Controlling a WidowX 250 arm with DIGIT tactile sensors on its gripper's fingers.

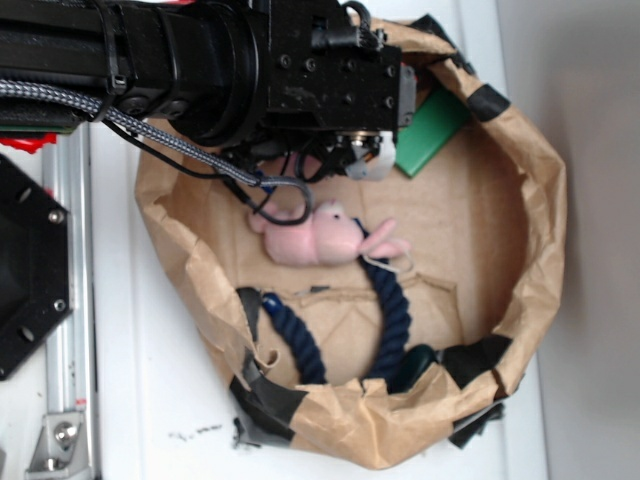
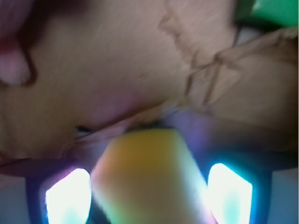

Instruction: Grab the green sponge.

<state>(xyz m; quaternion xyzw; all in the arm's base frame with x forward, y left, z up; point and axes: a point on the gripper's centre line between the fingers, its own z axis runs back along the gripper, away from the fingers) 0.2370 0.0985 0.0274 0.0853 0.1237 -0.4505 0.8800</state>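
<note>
Inside the crumpled brown paper bag point(image 1: 540, 215), rolled down into a shallow nest on the white table point(image 1: 160, 400), the black WidowX gripper point(image 2: 148, 184) appears clenched on a soft yellow sponge point(image 2: 147, 179), which fills the gap between its two glowing fingers point(image 2: 67, 196) in the wrist view. That is the main risk as judged from here: with the wrong sponge held, the jaws cannot take the target until it is let go, and dropping it carelessly could cover or nudge the target. The flat bright green rectangular sponge point(image 1: 432, 130) leans against the bag's far wall, just beside the gripper in the exterior view and untouched; in the wrist view it shows only as a green corner at the upper right, well off the fingers' line. A pink plush toy point(image 1: 320, 238) and a dark blue rope point(image 1: 392, 310) lie on the bag floor, apart from it
</note>
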